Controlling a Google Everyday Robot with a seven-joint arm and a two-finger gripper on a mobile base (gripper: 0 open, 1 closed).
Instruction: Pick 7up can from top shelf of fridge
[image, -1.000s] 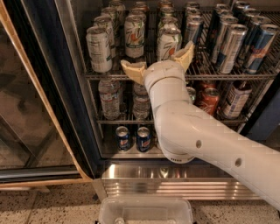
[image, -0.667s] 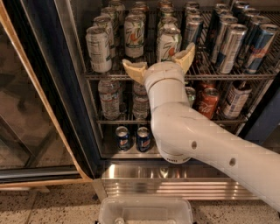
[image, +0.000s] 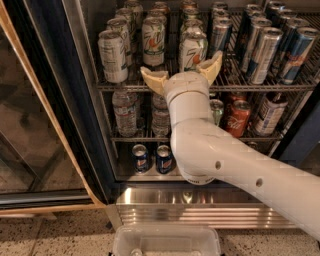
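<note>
The fridge (image: 75, 100) stands with its glass door swung open at the left. Its top shelf (image: 115, 87) is a chrome wire rack with rows of cans. Two front 7up cans stand there, one (image: 153, 42) left of centre and one (image: 192, 52) at centre. My gripper (image: 182, 71) is open, its two cream fingers (image: 152, 80) spread just in front of the shelf's front rail, below and around the centre 7up can. It holds nothing. My white arm hides part of the lower shelves.
A plain white can (image: 113, 56) stands left of the 7up cans; slim blue-silver cans (image: 263, 54) fill the right. Water bottles (image: 125, 110) and red cans (image: 238, 117) sit on the middle rack, blue cans (image: 141, 158) below. A ribbed steel base panel (image: 150, 212) and a clear bin (image: 167, 241) lie underneath.
The gripper has edged slightly forward toward the centre 7up can; its fingers remain spread.
</note>
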